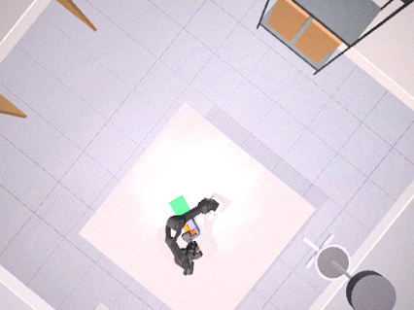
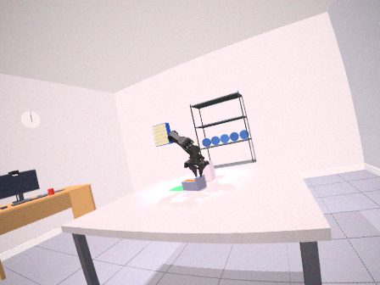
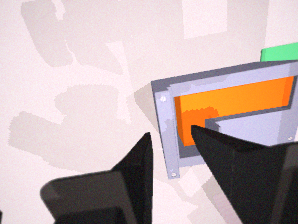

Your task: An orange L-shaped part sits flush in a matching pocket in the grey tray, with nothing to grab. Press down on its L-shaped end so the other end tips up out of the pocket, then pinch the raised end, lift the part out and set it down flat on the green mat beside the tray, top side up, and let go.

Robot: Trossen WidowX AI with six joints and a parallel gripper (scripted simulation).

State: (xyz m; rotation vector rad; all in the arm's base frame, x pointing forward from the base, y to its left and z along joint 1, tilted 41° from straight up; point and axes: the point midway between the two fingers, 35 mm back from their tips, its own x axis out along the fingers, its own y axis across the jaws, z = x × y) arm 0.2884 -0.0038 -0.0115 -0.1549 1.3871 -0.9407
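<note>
Claw (image 1: pixel 189 238) (image 2: pixel 198 175) (image 3: pixel 170 133) is partly open, with nothing gripped; its two black fingers stand apart. In the exterior view, it points down at the grey tray (image 1: pixel 198 230) (image 2: pixel 194 186) (image 3: pixel 168 132) from directly above.

The orange part (image 1: pixel 187 228) (image 2: pixel 192 181) (image 3: pixel 230 100) is seated in the tray's pocket, below the rim. In the wrist view, its long leg extends from the L-shaped end toward 2 o'clock, and its short leg points toward 6 o'clock. The right-hand fingertip in that view overlaps the L-shaped end; contact cannot be determined. The other fingertip appears outside the tray outline, at 8 o'clock from the short leg. A dark shadow falls across the L-shaped end.

The green mat (image 1: pixel 180 206) (image 2: pixel 176 188) (image 3: pixel 280 54) is located at 11 o'clock from the tray in the top view. Tray and mat lie on the pale bench (image 1: pixel 137 213) (image 2: pixel 254 203) (image 3: pixel 50 75). The black arm (image 1: pixel 176 222) (image 2: pixel 194 154) bends over the tray. In the exterior view, a shelf unit (image 2: pixel 216 100) stands at 1 o'clock from the arm, against the wall.
</note>
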